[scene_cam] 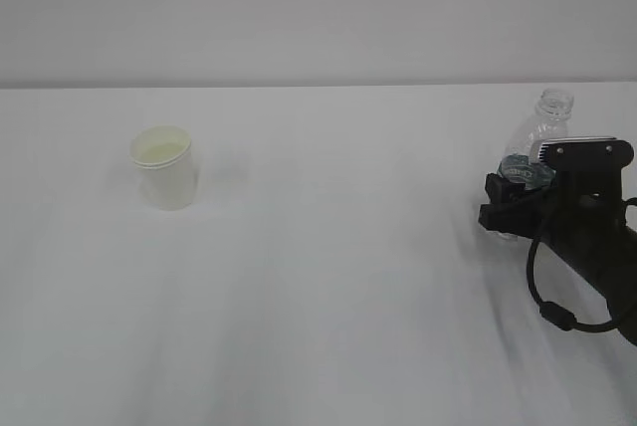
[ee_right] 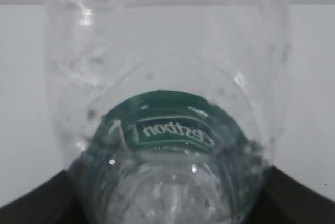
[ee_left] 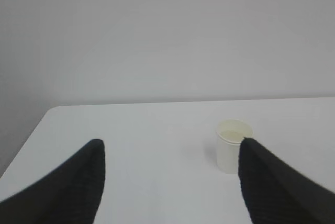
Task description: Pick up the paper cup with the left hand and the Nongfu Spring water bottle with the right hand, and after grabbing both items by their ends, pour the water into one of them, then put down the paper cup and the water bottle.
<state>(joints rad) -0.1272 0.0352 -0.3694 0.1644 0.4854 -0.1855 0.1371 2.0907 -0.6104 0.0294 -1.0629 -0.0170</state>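
The white paper cup [scene_cam: 167, 169] stands upright at the left of the table, nothing touching it. In the left wrist view, the cup [ee_left: 233, 153] lies ahead, half behind the right fingertip [ee_left: 251, 156] of my left gripper [ee_left: 171, 143]. That gripper is open, empty and short of the cup, and the exterior view does not show it. The capless C'estbon bottle [scene_cam: 542, 132] stands at the far right. My right gripper [scene_cam: 513, 197] surrounds its lower part. Close up, the bottle [ee_right: 167, 130] and its green label fill the space between the jaws of my right gripper [ee_right: 170, 192]. No water is discernible.
The white table [scene_cam: 328, 277] stretches between cup and bottle, with a pale wall behind it. In the left wrist view the table's rounded far-left corner [ee_left: 52, 110] shows. A black cable [scene_cam: 542, 292] loops under the right arm.
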